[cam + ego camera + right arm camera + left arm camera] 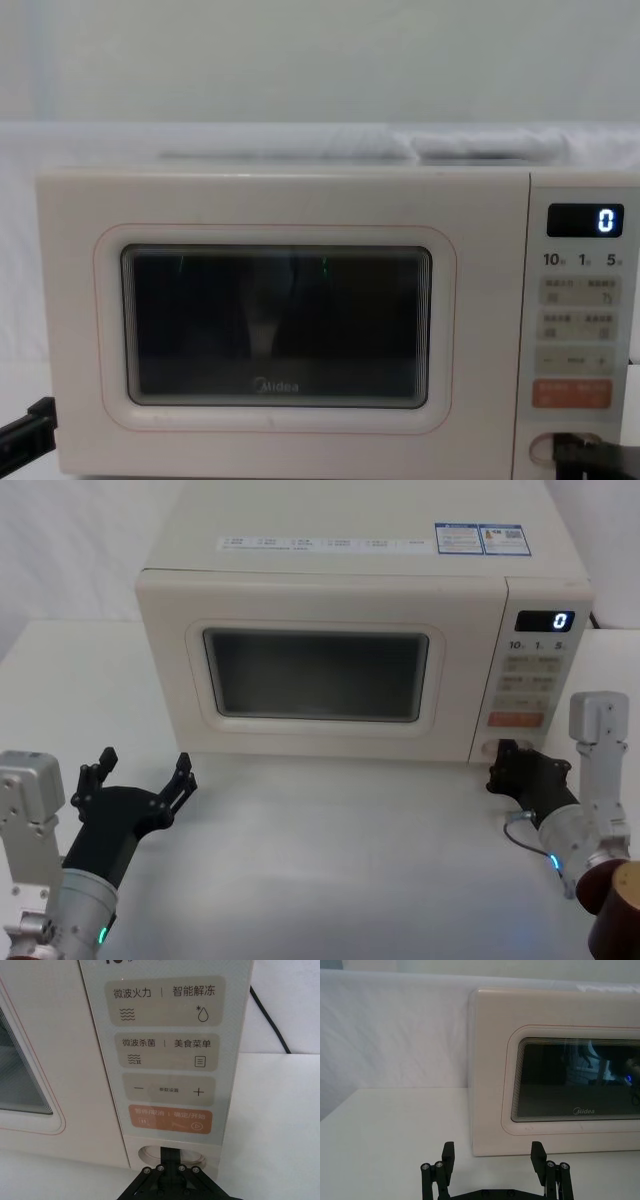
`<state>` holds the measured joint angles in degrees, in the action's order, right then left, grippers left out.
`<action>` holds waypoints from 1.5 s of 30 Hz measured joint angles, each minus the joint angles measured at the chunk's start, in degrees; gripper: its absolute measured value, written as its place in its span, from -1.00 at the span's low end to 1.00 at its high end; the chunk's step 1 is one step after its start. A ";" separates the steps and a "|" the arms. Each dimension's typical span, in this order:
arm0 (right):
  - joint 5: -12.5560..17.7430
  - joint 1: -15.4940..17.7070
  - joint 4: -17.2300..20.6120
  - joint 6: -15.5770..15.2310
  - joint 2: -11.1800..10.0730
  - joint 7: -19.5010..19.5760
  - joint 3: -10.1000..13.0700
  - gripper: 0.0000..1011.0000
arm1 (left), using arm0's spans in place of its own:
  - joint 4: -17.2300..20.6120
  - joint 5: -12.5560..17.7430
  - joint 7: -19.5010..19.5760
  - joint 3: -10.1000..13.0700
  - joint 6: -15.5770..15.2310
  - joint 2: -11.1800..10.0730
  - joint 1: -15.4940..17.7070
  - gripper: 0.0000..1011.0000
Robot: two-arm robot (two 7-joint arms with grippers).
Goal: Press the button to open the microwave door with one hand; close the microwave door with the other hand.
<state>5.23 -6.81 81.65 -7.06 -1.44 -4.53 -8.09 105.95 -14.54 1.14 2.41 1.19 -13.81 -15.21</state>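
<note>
While shut, one microwave door [320, 675].

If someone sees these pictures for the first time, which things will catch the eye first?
The cream microwave at the back of the white table, its microwave door closed and its display showing 0. At its lower right corner the right pincer meets the button, while the left pincer waits open before the door's left edge.
</note>
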 joint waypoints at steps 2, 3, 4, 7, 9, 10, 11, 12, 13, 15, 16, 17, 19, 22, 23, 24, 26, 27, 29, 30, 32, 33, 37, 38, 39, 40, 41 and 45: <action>-0.02 -0.15 -0.19 0.16 0.15 0.09 0.05 -1.00 | 0.00 0.00 0.00 0.00 0.00 0.00 0.00 0.98; -0.07 -0.29 -0.35 0.29 0.27 0.16 0.05 -1.00 | 0.00 0.00 0.00 0.00 0.00 0.00 0.00 0.98; -0.10 -0.34 -0.43 0.35 0.31 0.19 0.06 -1.00 | 0.00 0.00 0.00 0.00 0.00 0.00 0.00 0.98; -0.23 -0.56 -0.63 0.48 0.41 0.20 0.05 -1.00 | 0.00 0.00 0.00 0.00 0.00 0.00 0.00 0.98; -0.30 -0.65 -0.69 0.49 0.44 0.20 0.03 -1.00 | 0.00 0.00 0.00 0.00 0.00 0.00 0.00 0.98; -0.30 -0.65 -0.69 0.49 0.44 0.20 0.03 -1.00 | 0.00 0.00 0.00 0.00 0.00 0.00 0.00 0.98; -0.36 -0.67 -0.72 0.50 0.45 0.21 0.02 -1.00 | 0.00 0.00 0.00 0.00 0.00 0.00 0.00 0.98; -0.42 -0.71 -0.78 0.50 0.46 0.20 0.00 -1.00 | 0.00 0.00 0.00 0.00 0.00 0.00 0.00 0.98; -0.45 -0.74 -0.81 0.49 0.47 0.20 -0.01 -1.00 | 0.00 0.00 0.00 0.00 0.00 0.00 0.00 0.98; -0.51 -0.84 -0.94 0.50 0.48 0.19 -0.04 -1.00 | 0.00 0.00 0.00 0.00 0.00 0.00 0.00 0.98; -0.56 -0.99 -1.13 0.50 0.48 0.16 -0.07 -1.00 | 0.00 0.00 0.00 0.00 0.00 0.00 0.00 0.98; -0.59 -1.07 -1.22 0.50 0.48 0.15 -0.08 -1.00 | 0.00 0.00 0.00 0.00 0.00 0.00 0.00 0.98; -0.66 -1.36 -1.52 0.56 0.55 0.12 -0.14 -1.00 | 0.00 0.00 -0.01 -0.03 0.00 0.00 0.00 0.98; -0.72 -1.59 -1.83 0.58 0.64 0.10 -0.17 -1.00 | 0.00 0.00 0.00 0.00 0.00 0.00 0.00 0.98; -0.75 -1.67 -1.96 0.63 0.69 0.10 -0.17 -1.00 | 0.00 0.00 0.00 0.00 0.00 0.00 0.00 0.98; -0.77 -1.71 -2.02 0.64 0.72 0.09 -0.17 -1.00 | 0.00 0.00 0.00 0.00 0.00 0.00 0.00 0.98; -0.80 -1.78 -2.14 0.69 0.79 0.10 -0.17 -1.00 | 0.00 0.00 0.00 0.00 0.00 0.00 0.00 0.98; -0.81 -1.80 -2.16 0.69 0.81 0.10 -0.17 -1.00 | 0.00 0.00 0.00 0.00 0.00 0.00 0.00 0.98; -0.85 -1.82 -2.19 0.73 0.83 0.09 -0.18 -1.00 | 0.00 0.00 0.00 0.00 0.00 0.00 0.00 0.98; -0.86 -1.82 -2.19 0.73 0.83 0.09 -0.18 -1.00 | 0.00 0.00 0.00 0.00 0.00 0.00 0.00 0.98; -0.90 -1.70 -2.13 0.75 0.82 0.09 -0.15 -1.00 | 0.00 0.00 0.00 0.00 0.00 0.00 0.00 0.98; -0.91 -1.61 -2.03 0.74 0.80 0.09 -0.13 -1.00 | 0.00 0.00 0.00 0.00 0.00 0.00 0.00 0.98; -1.09 -0.91 -1.24 0.31 0.67 0.08 -0.14 -1.00 | 0.00 0.00 0.00 0.00 0.00 0.00 0.00 0.98; -1.15 -0.58 -0.79 0.10 0.58 0.08 -0.17 -1.00 | 0.00 0.00 0.00 0.00 0.00 0.00 0.00 0.98; -1.15 -0.58 -0.79 0.10 0.58 0.08 -0.17 -1.00 | 0.00 0.00 0.00 0.00 0.00 0.00 0.00 0.98; -1.17 -0.23 -0.30 -0.08 0.48 0.05 -0.16 -1.00 | 0.00 0.00 0.00 0.00 0.00 0.00 0.00 0.98; -1.17 -0.02 -0.05 -0.16 0.43 0.04 -0.15 -1.00 | 0.00 0.00 0.00 0.00 0.00 0.00 0.00 0.98; -1.17 1.09 1.53 -0.71 0.14 0.01 0.08 -1.00 | 0.00 0.00 0.00 0.00 0.00 0.00 0.00 0.98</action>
<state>4.06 -5.73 83.18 -7.78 -1.30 -4.52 -8.01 105.95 -14.54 1.14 2.41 1.19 -13.80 -15.21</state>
